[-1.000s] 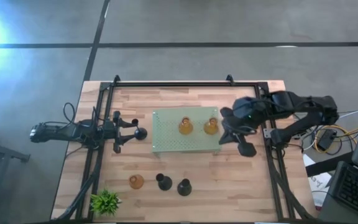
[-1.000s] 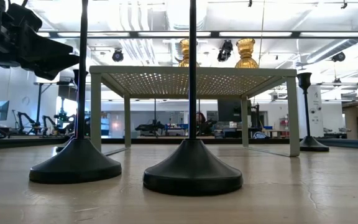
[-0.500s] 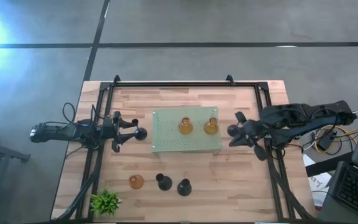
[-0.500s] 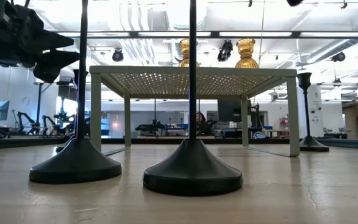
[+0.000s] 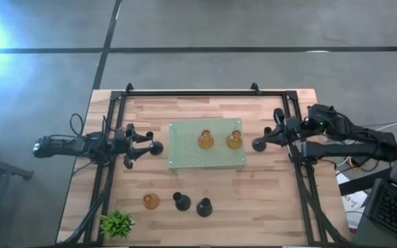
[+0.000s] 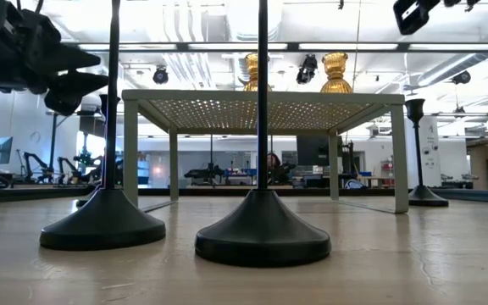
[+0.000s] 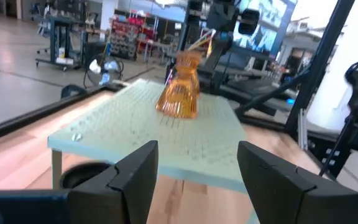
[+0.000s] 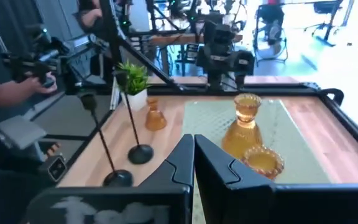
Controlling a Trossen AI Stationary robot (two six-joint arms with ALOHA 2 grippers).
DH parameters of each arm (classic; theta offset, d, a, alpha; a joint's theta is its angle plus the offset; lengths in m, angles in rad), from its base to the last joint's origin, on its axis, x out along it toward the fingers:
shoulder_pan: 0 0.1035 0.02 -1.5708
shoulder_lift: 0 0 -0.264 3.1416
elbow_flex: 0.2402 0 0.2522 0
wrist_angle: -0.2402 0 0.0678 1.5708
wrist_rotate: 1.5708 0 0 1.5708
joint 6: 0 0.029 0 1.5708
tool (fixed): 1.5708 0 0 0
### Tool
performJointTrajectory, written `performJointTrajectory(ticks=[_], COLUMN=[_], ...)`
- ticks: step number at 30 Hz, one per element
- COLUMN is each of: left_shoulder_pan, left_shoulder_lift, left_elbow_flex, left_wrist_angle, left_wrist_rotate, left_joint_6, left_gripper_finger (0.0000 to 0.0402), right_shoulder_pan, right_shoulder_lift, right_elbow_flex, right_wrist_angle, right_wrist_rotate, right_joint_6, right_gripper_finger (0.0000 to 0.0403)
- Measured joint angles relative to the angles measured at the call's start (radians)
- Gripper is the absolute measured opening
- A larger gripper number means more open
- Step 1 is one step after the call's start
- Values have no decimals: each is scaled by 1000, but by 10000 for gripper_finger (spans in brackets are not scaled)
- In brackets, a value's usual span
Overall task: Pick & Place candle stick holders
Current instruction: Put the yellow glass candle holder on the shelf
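Two amber candle stick holders (image 5: 205,140) (image 5: 233,140) stand on the pale green board (image 5: 185,155). A third amber one (image 5: 151,200) and two black ones (image 5: 181,202) (image 5: 204,207) stand near the table's front edge. Another black holder (image 5: 156,147) stands just left of the board, right in front of my open left gripper (image 5: 144,146), whose fingers (image 7: 135,177) hold nothing. A further black holder (image 5: 258,145) stands right of the board. My right gripper (image 5: 276,136) hovers shut (image 8: 193,158) beside it, above the table, holding nothing.
A small green plant (image 5: 116,223) sits at the near left corner. Black frame rails (image 5: 205,93) run along the far, left and right sides of the table. A person's hand (image 8: 5,93) shows beyond the table in the right wrist view.
My right gripper has drawn back from the board's right edge toward the table's right edge, sinking lower and tipping from a downward slant to nearly level, shut throughout. My left gripper has rolled a little in place. No holder has moved.
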Motion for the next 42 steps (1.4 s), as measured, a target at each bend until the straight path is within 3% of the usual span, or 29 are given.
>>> performJointTrajectory(ticks=[9,14,21,31,42], left_shoulder_pan=[0,0,0,0,-3], left_shoulder_lift=[0,0,0,0,14], left_elbow_flex=[3,3,3,44,151], left_wrist_angle=[-23,-23,-26,-47,-260], left_wrist_rotate=[1,-12,-11,125,239], left_joint_6=[57,85,83,82,34], left_gripper_finger=[225,225,225,225,225], right_shoulder_pan=[-243,-315,-325,-325,-325], right_shoulder_lift=[-32,-106,-207,-240,-241], right_elbow_flex=[-61,-105,-163,-166,-151], right_wrist_angle=[8,9,10,8,10], right_wrist_rotate=[-201,-205,-208,-201,-198], right_joint_6=[-44,-60,-44,-47,-53], right_gripper_finger=[8,8,8,8,8])
